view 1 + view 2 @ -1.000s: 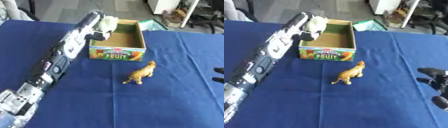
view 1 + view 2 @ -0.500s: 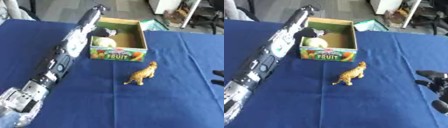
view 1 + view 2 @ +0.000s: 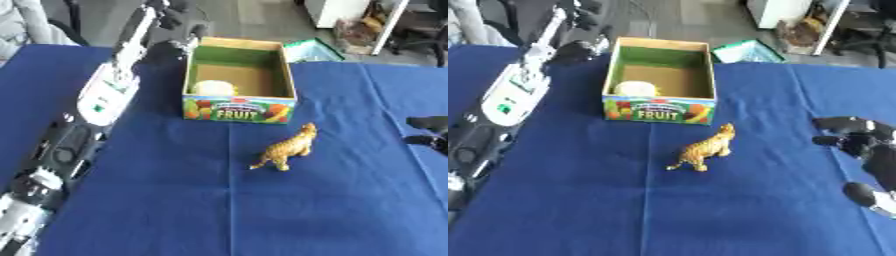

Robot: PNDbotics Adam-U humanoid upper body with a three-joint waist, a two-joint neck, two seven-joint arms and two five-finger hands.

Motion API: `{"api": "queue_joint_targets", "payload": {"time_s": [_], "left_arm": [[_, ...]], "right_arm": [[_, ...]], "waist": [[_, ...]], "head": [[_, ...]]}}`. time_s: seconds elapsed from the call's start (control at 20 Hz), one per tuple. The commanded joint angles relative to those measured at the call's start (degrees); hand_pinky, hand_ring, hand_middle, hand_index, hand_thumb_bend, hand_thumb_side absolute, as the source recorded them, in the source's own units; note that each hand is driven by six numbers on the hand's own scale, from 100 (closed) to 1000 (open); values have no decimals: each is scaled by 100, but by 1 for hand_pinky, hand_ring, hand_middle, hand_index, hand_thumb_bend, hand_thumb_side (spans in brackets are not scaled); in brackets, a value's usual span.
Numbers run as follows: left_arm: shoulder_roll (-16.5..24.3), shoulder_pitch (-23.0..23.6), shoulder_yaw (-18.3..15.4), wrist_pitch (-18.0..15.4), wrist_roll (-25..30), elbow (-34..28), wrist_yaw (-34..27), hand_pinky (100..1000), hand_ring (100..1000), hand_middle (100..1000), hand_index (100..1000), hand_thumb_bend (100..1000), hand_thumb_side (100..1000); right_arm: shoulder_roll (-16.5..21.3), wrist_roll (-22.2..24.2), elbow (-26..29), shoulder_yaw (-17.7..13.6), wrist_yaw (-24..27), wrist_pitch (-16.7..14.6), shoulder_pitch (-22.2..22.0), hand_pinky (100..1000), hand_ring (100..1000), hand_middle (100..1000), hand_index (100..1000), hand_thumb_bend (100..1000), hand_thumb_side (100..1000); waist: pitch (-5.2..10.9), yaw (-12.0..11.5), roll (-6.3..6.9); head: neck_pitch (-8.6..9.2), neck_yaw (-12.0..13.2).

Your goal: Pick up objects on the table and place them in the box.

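A cardboard box [image 3: 284,75] with a "FRUIT" label on its front stands at the back middle of the blue table. Inside it, at the front left corner, lies a pale round object [image 3: 214,88]. A small orange tiger figure [image 3: 286,148] stands on the cloth just in front of the box, to its right. My left arm stretches up the left side, and my left hand [image 3: 181,27] hovers empty beyond the box's far left corner, fingers relaxed. My right hand [image 3: 852,134] hovers open at the right edge, clear of the tiger.
The table is covered by a blue cloth [image 3: 175,200]. A green and white item [image 3: 311,48] lies just behind the box's right corner. Chairs and floor clutter stand beyond the table's far edge.
My left hand lowered the pale object into the box, let it go, and drew back up past the box's far left corner. The right hand has hardly moved.
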State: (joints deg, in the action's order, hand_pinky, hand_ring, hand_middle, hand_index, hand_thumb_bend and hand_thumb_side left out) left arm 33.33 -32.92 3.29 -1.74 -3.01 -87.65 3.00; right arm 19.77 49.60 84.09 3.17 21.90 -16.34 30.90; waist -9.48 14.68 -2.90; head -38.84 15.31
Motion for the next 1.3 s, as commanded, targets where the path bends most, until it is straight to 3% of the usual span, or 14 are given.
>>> {"api": "queue_joint_targets", "payload": {"time_s": [0.05,0.35,0.65,0.95,1.3], "left_arm": [[269,356,-234,205,42,-932,-623,731,689,701,783,328,456],[155,1264,-491,472,-27,-1758,-808,726,681,693,781,290,493],[1,1526,-548,607,-16,-1995,-758,725,681,693,781,271,500],[-87,1527,-501,660,65,-2023,-739,726,681,694,782,257,501],[-163,1548,-471,697,134,-2021,-724,725,681,693,782,247,514]], "right_arm": [[329,209,-159,179,55,-500,384,872,970,816,804,475,186],[461,237,-642,825,-449,-1823,1112,862,964,826,820,463,192],[251,237,-1392,1475,-1620,-3380,1612,855,961,836,841,464,205],[-51,237,-1505,1863,-2691,-3560,1806,846,952,837,853,464,214],[-293,237,-1521,1918,-3607,-3562,1832,828,935,827,852,454,201]], "waist": [[114,-80,27],[126,-327,67],[142,-463,86],[152,-528,93],[144,-546,112]], "head": [[-39,-200],[-33,-395],[-43,-471],[-51,-538],[-41,-576]]}}
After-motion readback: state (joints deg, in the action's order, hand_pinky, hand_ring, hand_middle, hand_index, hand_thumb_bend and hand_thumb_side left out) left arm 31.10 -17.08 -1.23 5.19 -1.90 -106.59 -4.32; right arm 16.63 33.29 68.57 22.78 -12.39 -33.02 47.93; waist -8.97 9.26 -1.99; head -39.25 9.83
